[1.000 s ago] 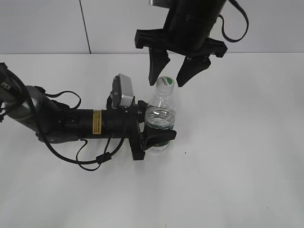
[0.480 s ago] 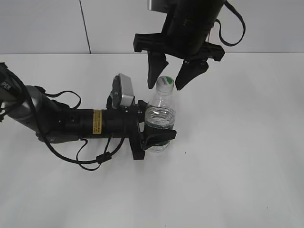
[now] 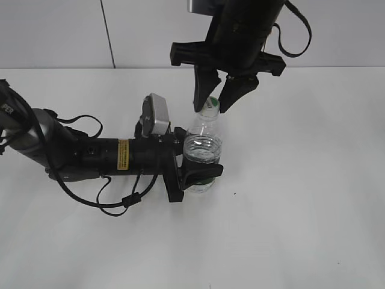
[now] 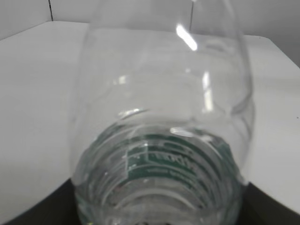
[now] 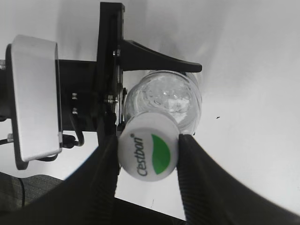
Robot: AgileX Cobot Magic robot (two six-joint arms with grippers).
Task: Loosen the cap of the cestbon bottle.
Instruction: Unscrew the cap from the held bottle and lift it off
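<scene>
white table (image 3: 313,198) against pale panelled wall (image 3: 60,30).

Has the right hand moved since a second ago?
Yes. The right hand has closed its fingers in onto the cap, while the bottle stays put.

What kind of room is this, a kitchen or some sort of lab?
Probably a lab or robot test bench: a bare white table, plain white wall panels, and nothing out but a water bottle held between two black robot arms.
</scene>
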